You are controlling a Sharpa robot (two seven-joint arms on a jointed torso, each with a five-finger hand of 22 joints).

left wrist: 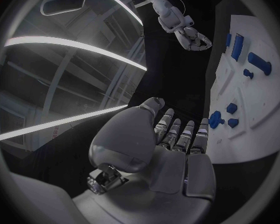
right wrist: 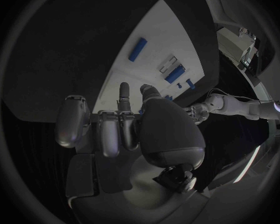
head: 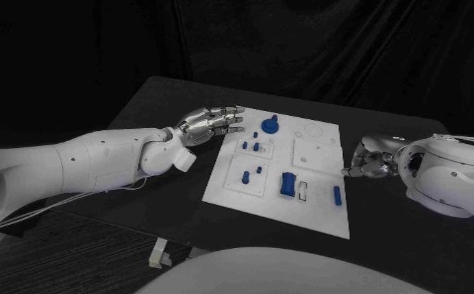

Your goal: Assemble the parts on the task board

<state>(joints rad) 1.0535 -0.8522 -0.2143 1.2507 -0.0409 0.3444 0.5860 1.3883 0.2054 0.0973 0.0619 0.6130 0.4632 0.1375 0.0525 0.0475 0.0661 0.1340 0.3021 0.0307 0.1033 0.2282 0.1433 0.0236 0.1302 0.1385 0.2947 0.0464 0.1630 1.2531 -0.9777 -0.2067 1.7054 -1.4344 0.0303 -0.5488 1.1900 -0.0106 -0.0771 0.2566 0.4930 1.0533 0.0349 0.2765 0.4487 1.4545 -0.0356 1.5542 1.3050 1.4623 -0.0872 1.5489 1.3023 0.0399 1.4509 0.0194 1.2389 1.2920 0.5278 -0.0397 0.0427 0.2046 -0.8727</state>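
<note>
The white task board (head: 318, 206) lies in the middle of the black table. On it are a round blue knob (head: 270, 127), small blue pegs (head: 251, 147), a thick blue block (head: 288, 183) and a blue bar (head: 337, 195). My left hand (head: 207, 124) hovers by the board's far left corner with its fingers stretched out and nothing in them; the left wrist view shows this hand (left wrist: 174, 139) next to the board (left wrist: 258, 129). My right hand (head: 369, 158) sits at the board's right edge with most fingers curled in and nothing held. The right wrist view shows that hand (right wrist: 124, 129), the board (right wrist: 149, 67) and the bar (right wrist: 137, 49).
Black tabletop (head: 168, 109) runs round the board on every side, with dark drapes behind. A raised square plate (head: 317, 152) and a faint ring (head: 313, 129) mark the board's far right part. The table's near edge runs just below the board.
</note>
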